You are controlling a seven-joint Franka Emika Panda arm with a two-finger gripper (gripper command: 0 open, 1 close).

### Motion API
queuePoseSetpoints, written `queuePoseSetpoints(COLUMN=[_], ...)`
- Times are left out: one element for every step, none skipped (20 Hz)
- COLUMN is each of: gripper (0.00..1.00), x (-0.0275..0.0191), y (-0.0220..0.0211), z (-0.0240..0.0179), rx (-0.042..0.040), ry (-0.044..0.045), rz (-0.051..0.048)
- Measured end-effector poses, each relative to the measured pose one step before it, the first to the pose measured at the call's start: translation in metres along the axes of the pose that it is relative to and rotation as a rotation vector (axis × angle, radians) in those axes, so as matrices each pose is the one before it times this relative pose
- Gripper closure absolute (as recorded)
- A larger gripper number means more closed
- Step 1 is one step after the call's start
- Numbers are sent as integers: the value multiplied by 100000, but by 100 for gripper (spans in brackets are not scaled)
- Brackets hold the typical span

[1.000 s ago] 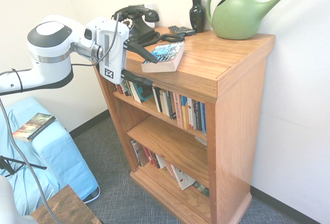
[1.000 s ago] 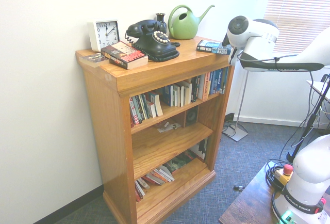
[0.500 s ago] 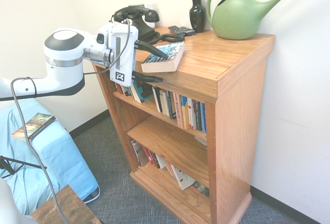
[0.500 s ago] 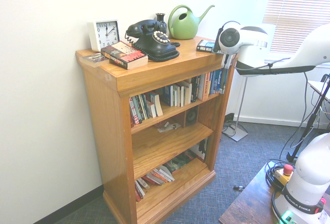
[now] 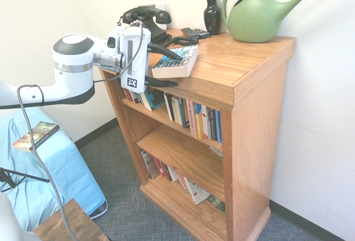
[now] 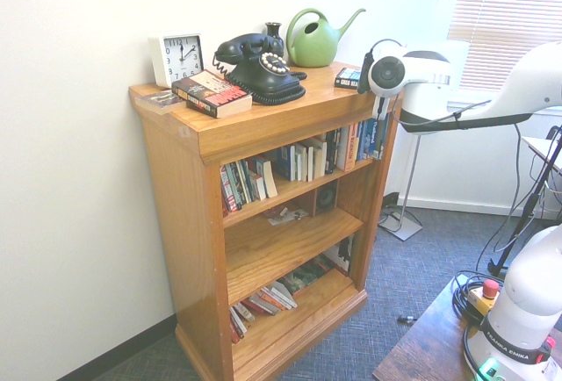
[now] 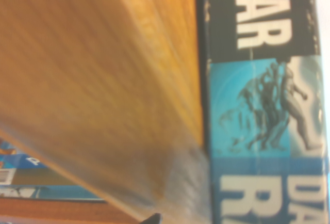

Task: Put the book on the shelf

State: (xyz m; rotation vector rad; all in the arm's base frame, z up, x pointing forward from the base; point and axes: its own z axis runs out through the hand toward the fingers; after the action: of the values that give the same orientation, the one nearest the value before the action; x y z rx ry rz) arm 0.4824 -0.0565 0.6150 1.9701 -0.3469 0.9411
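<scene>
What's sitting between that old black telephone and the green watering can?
In the first exterior view, a dark vase and what looks like a remote stand between the telephone and the watering can.

Bookcase top (image 5: pixel 249 58): book (image 5: pixel 176 66) lying near the front edge; telephone (image 6: pixel 263 69), vase (image 5: pixel 212 15) and watering can (image 5: pixel 255 16) also on it
Far end from the book, second exterior view: clock (image 6: pixel 178 59) behind a paperback (image 6: pixel 212 93)
Upper tier (image 6: pixel 303 190): row of books (image 6: pixel 303 160)
Lowest tier (image 6: pixel 294 319): leaning books (image 6: pixel 263 304)
Between those tiers: middle tier (image 6: pixel 290 245)
</scene>
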Motion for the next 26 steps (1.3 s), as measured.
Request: queuePoseSetpoints(gripper=[100,100,100,100,100,100,100,100,100,100,100,100,100,100,100,100,100,100,100,100,100,100,100,100,100,100], x=[100,67,70,67,36,13,16,57,59,-7,10,60,67,12,-13,20,110,72,62,303,496,406,376,259,234,155], y=[48,33,101,186,124,24,23,59,39,-17,23,69,80,16,-33,10,66,38,31,-15,-450,-570,-484,-221,-39,34], z=[297,94,66,147,155,61,34,12,11,18,11,-6,-1,2,7,-21,-68,-53,-35,-197,-228,54,78,69,37,-113], rx=[-169,-78,-119,-247,-180,-79,-198,-187,-132,-51,-150,-172,-128,24,49,-74,-118,-143,-25,674,2035,819,462,325,443,859], ry=[-303,-76,-41,-180,-207,-95,-126,-42,-21,-72,-81,-7,16,-98,-130,0,109,33,83,990,1606,523,305,-54,-408,-735], rz=[233,124,225,348,231,44,26,98,92,-44,-22,69,143,111,20,21,145,104,87,235,5,-338,-254,230,800,1272])
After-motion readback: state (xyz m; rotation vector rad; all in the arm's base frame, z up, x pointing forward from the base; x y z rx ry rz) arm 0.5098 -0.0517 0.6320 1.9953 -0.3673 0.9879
